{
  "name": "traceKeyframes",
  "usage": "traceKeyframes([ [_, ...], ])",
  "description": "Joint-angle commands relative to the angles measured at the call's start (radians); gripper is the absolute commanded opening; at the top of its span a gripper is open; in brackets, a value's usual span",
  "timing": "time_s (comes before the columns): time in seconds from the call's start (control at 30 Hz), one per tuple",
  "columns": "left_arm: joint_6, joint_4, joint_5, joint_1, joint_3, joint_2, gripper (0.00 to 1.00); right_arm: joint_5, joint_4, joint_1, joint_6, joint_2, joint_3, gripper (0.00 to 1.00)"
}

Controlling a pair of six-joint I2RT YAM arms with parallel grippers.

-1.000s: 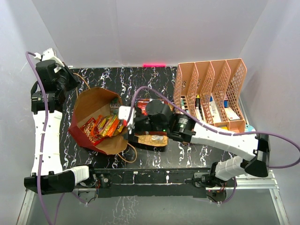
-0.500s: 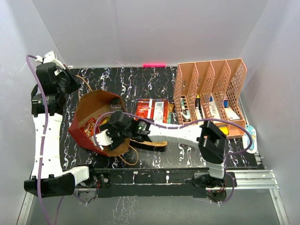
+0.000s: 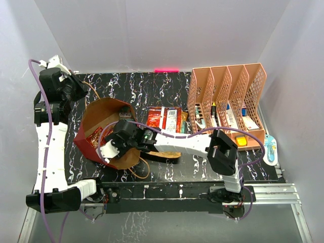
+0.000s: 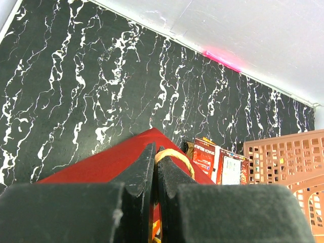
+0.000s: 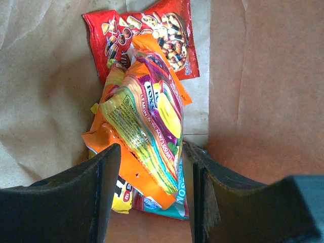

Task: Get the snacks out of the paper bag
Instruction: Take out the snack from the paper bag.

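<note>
The paper bag (image 3: 95,114), red outside and brown inside, lies open on the table's left. My left gripper (image 3: 80,94) is shut on its cord handle (image 4: 178,158); the red bag wall (image 4: 96,164) fills that wrist view's bottom. My right gripper (image 3: 104,148) reaches inside the bag. Its jaws (image 5: 153,149) stand open on either side of a yellow-purple packet (image 5: 149,119). That packet lies on an orange packet (image 5: 124,164), with a red packet (image 5: 152,35) beyond it. A teal packet (image 5: 179,205) and a yellow packet (image 5: 121,197) lie under them.
Two red packets (image 3: 164,119) lie on the table right of the bag, also seen from the left wrist (image 4: 217,162). A gold-brown packet (image 3: 169,153) lies under the right arm. The pink mesh organiser (image 3: 228,98) with stationery stands at the back right.
My right arm lowered its gripper into the bag's mouth over the packets. The left gripper kept its hold on the cord handle.
</note>
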State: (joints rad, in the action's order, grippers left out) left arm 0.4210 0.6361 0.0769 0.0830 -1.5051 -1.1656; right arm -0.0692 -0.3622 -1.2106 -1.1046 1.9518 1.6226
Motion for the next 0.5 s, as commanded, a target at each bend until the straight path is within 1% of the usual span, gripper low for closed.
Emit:
traceKeyframes([
  [0.0,0.005,-0.017,0.023,0.000,0.002,0.026,0.00,0.008,0.027,0.005,-0.052,0.015,0.047,0.54],
  [0.13,0.005,-0.013,0.022,0.000,0.003,0.028,0.00,0.005,0.039,0.006,-0.059,0.031,0.045,0.54],
  [0.3,0.012,-0.015,0.029,0.000,0.005,0.032,0.00,0.035,0.115,0.009,-0.059,0.070,0.057,0.50],
  [0.47,0.016,-0.009,0.034,0.000,-0.005,0.034,0.00,0.035,0.107,0.023,-0.078,0.145,0.124,0.51],
])
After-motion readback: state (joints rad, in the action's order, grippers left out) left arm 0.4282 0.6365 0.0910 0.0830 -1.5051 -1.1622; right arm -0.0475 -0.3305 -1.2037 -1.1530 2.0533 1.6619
